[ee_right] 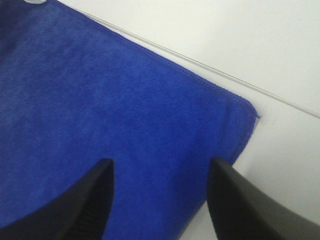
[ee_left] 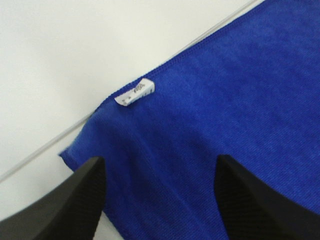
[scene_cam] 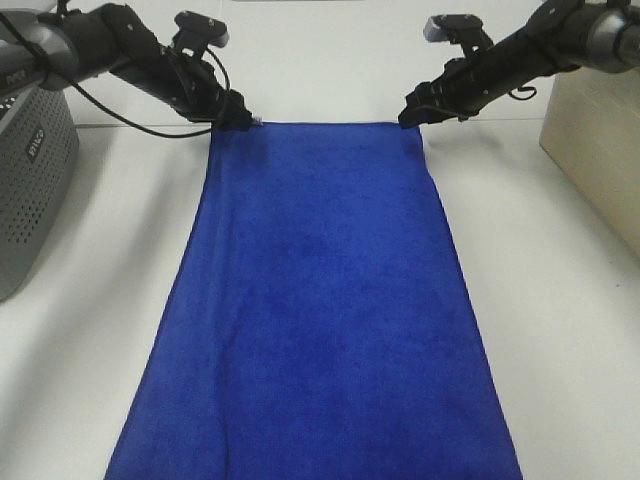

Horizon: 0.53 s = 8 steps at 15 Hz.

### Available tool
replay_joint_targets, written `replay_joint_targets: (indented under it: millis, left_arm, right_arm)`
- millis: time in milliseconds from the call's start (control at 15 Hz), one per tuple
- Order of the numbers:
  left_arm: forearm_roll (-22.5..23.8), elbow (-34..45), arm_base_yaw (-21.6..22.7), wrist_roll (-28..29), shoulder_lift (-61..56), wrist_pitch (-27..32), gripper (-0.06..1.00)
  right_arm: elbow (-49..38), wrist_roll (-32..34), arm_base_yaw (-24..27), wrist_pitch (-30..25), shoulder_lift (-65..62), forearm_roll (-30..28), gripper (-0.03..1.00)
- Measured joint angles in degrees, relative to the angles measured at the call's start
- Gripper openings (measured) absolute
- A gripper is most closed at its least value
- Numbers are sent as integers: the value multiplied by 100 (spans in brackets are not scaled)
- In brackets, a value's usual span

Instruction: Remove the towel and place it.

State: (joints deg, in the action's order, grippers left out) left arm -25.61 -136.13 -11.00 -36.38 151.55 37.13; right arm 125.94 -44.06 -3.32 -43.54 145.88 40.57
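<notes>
Towel: the towel (scene_cam: 320, 310) lies flat and spread out on the white table (scene_cam: 560, 300), its long side running from the far edge toward the near edge, where it runs out of the exterior view.
Tag: a small white tag (ee_left: 135, 93) sits on the far left corner of the towel, lying on the blue cloth just inside the hem.
Left gripper: the left gripper (ee_left: 157, 200) is parted, its two black fingers (ee_left: 75, 205) spread well apart above the far left corner; blue cloth shows freely between them and nothing is pinched. Whether the tips touch the cloth cannot be told.
Right gripper: the right gripper (ee_right: 160, 200) is likewise parted over the far right corner of the towel, with bare cloth in the gap and nothing held.
Basket: a grey perforated basket (scene_cam: 30, 190) stands at the left, apart from the towel.
Box: a beige box (scene_cam: 600, 150) stands at the right edge, well apart from the towel.
</notes>
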Motion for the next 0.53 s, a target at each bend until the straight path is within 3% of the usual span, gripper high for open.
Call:
replay_joint_targets:
  millis: [200,400,533]
  left_arm:
    - [699,0,0,665,-688,762,60]
    - [1495,0,0,1725,-1266,2154,60]
    - [1868,0,0,2263,-1633,3071,60]
  right_arm:
    - [6,894,0,-1123,-653,-602,62]
    - [6,1719,0,-2206,-1272,-1083,63]
    - [6,2269,0,-2538,-1690,-1324,64]
